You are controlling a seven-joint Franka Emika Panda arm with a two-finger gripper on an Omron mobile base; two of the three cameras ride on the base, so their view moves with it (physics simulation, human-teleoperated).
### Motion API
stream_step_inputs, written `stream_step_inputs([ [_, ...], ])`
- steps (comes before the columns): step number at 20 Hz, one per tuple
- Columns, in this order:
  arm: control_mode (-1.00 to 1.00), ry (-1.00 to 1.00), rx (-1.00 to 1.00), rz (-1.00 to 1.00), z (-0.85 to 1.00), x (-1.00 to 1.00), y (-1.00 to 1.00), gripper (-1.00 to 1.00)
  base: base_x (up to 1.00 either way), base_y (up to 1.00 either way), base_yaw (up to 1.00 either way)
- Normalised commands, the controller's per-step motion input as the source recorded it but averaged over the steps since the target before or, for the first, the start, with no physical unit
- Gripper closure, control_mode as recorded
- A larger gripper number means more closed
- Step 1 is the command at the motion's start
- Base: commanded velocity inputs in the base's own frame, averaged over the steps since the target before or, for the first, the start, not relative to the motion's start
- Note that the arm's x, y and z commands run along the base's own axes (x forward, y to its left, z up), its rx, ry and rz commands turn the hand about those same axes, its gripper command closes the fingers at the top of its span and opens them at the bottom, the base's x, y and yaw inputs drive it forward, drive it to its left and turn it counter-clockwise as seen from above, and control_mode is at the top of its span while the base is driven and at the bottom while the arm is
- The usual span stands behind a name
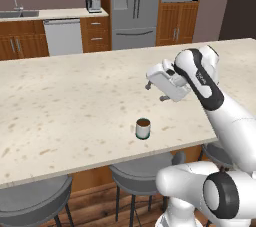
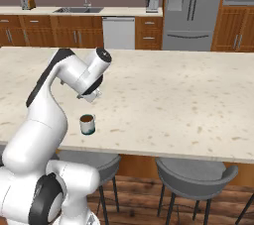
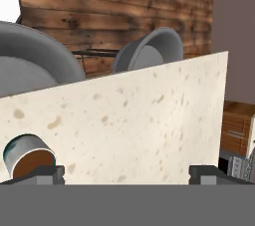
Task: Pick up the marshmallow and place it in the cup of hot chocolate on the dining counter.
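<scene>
Your gripper (image 3: 127, 174) is spread wide and holds nothing, its 2 fingertips (image 3: 47, 174) far apart and touching nothing, hanging above the counter (image 1: 60, 106) just beyond the cup (image 1: 143, 128). The cup stands upright near the counter's front edge, full of brown liquid, and you can't make out the marshmallow anywhere. 2 grey stools (image 1: 140, 171) sit below the cup under that edge; nothing lies between gripper and cup.

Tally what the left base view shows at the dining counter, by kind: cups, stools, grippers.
Cup of hot chocolate: 1
Stools: 3
Gripper: 1
Total: 5
</scene>
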Motion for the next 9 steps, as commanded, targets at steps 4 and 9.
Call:
stream_step_inputs([
  [4,-1.0,-0.66,-0.18,0.01,0.61,-0.71,0.07,-1.0,0.0,0.0,0.0],
  [9,-1.0,-0.33,0.0,0.0,0.74,-0.63,-0.01,-1.0,0.0,0.0,0.0],
])
